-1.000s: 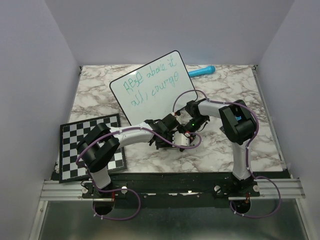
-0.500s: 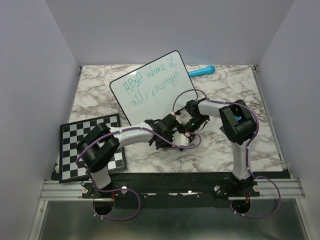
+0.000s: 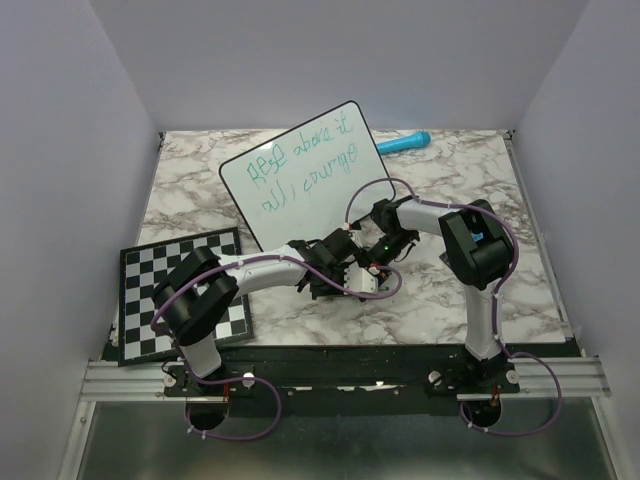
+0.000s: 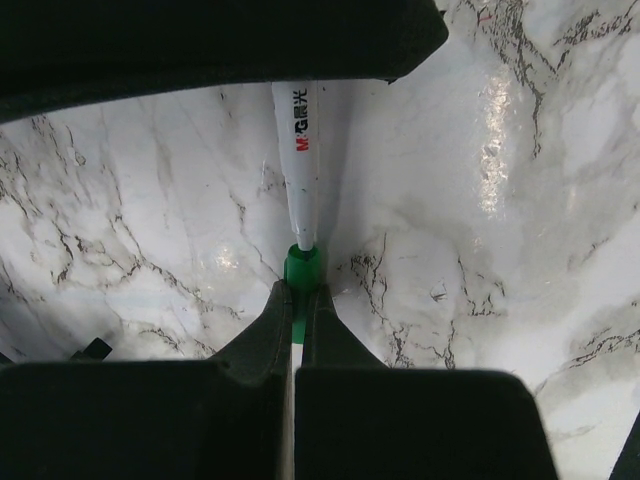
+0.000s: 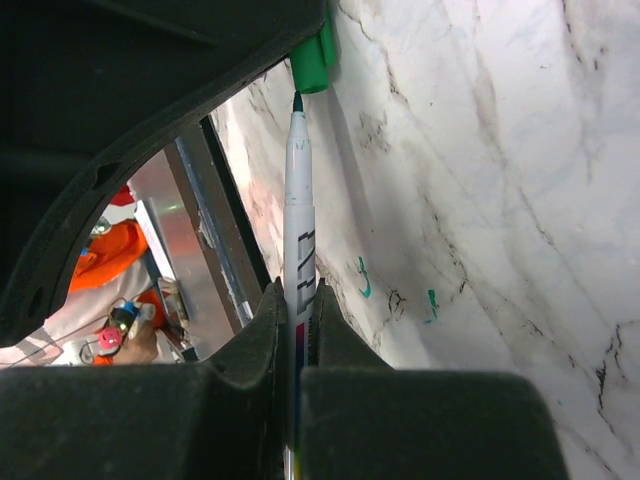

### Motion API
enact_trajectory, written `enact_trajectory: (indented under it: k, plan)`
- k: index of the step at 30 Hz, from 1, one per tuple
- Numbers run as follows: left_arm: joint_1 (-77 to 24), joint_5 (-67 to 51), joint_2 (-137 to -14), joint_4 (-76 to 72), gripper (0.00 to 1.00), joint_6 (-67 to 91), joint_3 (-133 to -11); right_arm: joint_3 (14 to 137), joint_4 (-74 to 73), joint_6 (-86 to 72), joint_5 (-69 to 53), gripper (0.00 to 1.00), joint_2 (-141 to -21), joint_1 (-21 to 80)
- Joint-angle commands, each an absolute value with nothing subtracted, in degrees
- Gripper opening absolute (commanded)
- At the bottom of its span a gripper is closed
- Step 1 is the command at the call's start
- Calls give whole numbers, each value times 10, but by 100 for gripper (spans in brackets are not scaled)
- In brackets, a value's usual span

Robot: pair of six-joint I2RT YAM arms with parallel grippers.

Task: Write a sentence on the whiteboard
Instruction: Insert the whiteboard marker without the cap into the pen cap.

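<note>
The left gripper (image 4: 300,300) is pinching a green cap (image 4: 302,268), whose lower half is hidden between its fingers. Directly ahead, the right gripper (image 5: 298,300) is clamped on a white marker (image 5: 299,190). The marker's tip is at the cap's mouth, but whether it is inside is hard to tell. Small green smudges (image 5: 362,278) mark the marble worktop (image 4: 520,250) just right of the marker. Beyond both grippers the whiteboard (image 3: 300,205) lies skewed, its near corner behind the left arm. The sentence (image 3: 300,170) crosses it in two green lines loopy but mostly readable. Farther off, beyond the right gripper, lies a blue stick (image 3: 403,142).
</note>
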State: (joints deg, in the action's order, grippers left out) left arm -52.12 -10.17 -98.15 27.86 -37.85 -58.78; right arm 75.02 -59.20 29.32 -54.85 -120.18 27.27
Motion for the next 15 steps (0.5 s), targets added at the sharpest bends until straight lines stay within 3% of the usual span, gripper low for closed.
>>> enact_trajectory:
  k: [1,15]
  plan:
    - [-519,-125,-972,284,0,-373,-576,745,-577,285,-538,1,-1190,271]
    - [-519,-127,-974,282,0,-372,-577,753,-570,273,-540,1,-1203,271]
